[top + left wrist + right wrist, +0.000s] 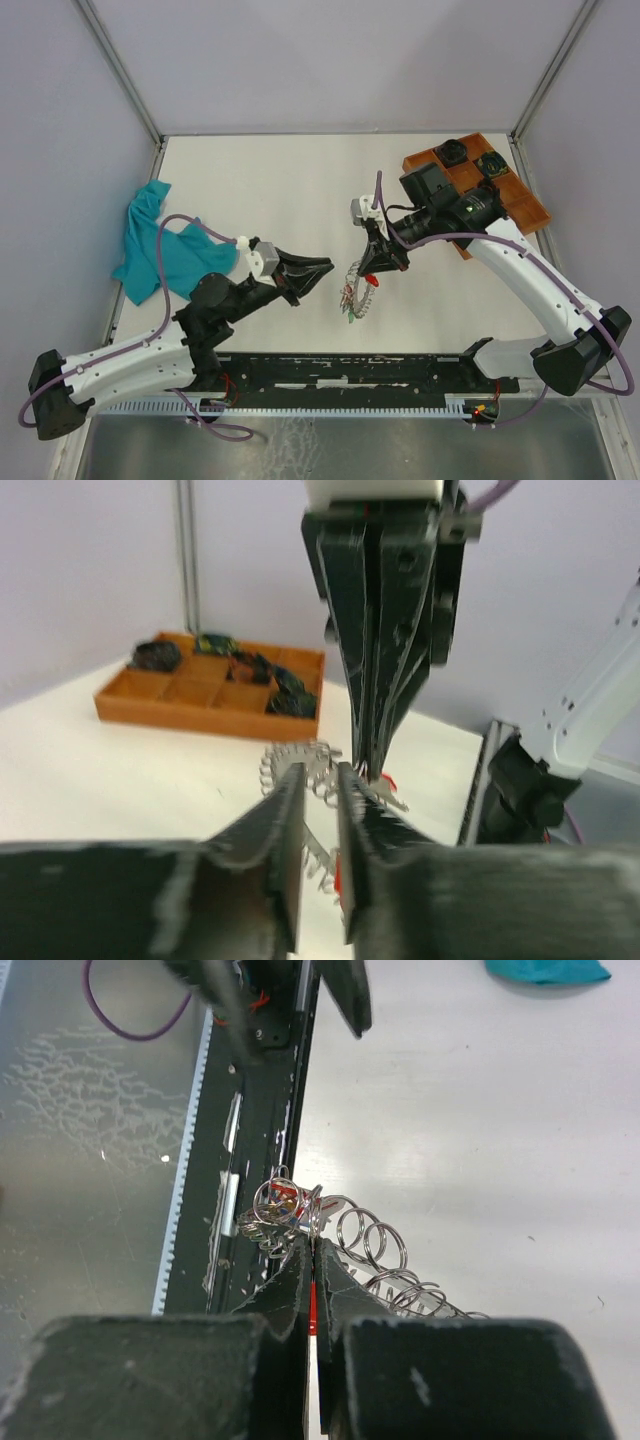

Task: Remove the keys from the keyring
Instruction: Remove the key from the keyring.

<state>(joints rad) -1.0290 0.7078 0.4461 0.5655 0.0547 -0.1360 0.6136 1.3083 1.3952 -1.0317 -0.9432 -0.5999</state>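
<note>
The keyring (355, 272) of coiled silver wire hangs above the table's middle, lifted by my right gripper (373, 272). That gripper is shut on a key with a red tag (372, 281). In the right wrist view the red tag (313, 1305) sits between the closed fingers of the gripper (312, 1245), with the coil (372, 1245) and a bunch of keys (272, 1210) beyond. My left gripper (322, 268) is open a narrow gap and empty, just left of the ring. In the left wrist view it (318, 778) faces the coil (290, 757).
An orange compartment tray (520, 205) with dark objects stands at the back right. A teal cloth (160, 250) lies at the left. A black rail (350, 372) runs along the near edge.
</note>
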